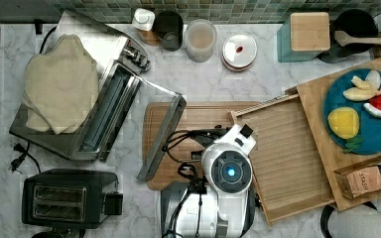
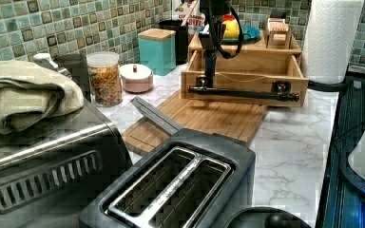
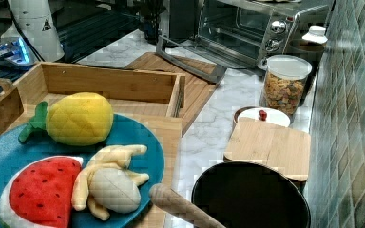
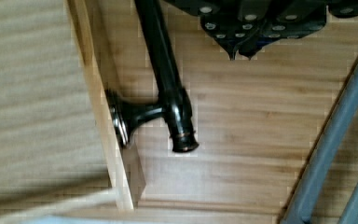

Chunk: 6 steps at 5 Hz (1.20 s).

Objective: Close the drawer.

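The drawer (image 1: pixel 285 153) is a shallow light-bamboo tray that stands pulled out of its bamboo organizer toward the top view's left. Its front panel (image 2: pixel 247 78) carries a black bar handle (image 2: pixel 247 94). In the left view my gripper (image 2: pixel 208 81) hangs straight down at the handle's left end, just in front of the panel. In the wrist view the bar handle (image 4: pixel 165 70) and its round mount run beside my gripper (image 4: pixel 242 52), whose fingertips meet with nothing between them. In the right view the drawer (image 3: pixel 109 83) is empty inside.
A flat cutting board (image 1: pixel 198 119) lies under the arm, with the toaster oven's open door (image 1: pixel 161 136) resting on its edge. On top of the organizer sits a blue plate (image 1: pixel 372 139) of toy fruit. A black toaster (image 1: pixel 67 198) and a paper towel roll (image 2: pixel 330 38) stand nearby.
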Tool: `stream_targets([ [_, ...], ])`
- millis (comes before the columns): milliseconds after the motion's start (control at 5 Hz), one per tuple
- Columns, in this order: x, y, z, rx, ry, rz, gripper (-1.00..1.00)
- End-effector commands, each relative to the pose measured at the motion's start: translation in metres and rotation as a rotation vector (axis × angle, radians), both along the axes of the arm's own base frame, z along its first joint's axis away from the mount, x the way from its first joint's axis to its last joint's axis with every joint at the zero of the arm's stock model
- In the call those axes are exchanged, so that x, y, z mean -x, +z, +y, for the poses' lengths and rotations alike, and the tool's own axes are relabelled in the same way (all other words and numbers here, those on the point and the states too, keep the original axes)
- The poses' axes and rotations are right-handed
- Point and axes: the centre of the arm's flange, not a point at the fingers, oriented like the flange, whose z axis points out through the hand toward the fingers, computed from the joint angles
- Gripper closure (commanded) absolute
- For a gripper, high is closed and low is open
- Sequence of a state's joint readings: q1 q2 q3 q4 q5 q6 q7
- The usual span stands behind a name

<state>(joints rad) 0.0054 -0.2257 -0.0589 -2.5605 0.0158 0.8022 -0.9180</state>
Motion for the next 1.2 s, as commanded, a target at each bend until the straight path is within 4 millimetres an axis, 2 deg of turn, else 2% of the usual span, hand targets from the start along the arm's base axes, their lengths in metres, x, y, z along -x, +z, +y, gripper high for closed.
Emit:
stream_targets([
  [200, 0.041, -0.054, -0.022, -0.005, 0.160, 0.138, 1.00],
  [400, 0.054, -0.069, -0.016, -0.015, 0.179, 0.161, 1.00],
  [800, 0.086, -0.088, 0.012, 0.020, 0.174, 0.094, 1.00],
  [1000, 0.096, -0.084, 0.008, 0.101, 0.214, -0.009, 1.00],
  [1200, 0.097, -0.077, -0.006, 0.142, 0.240, -0.056, 1.00],
])
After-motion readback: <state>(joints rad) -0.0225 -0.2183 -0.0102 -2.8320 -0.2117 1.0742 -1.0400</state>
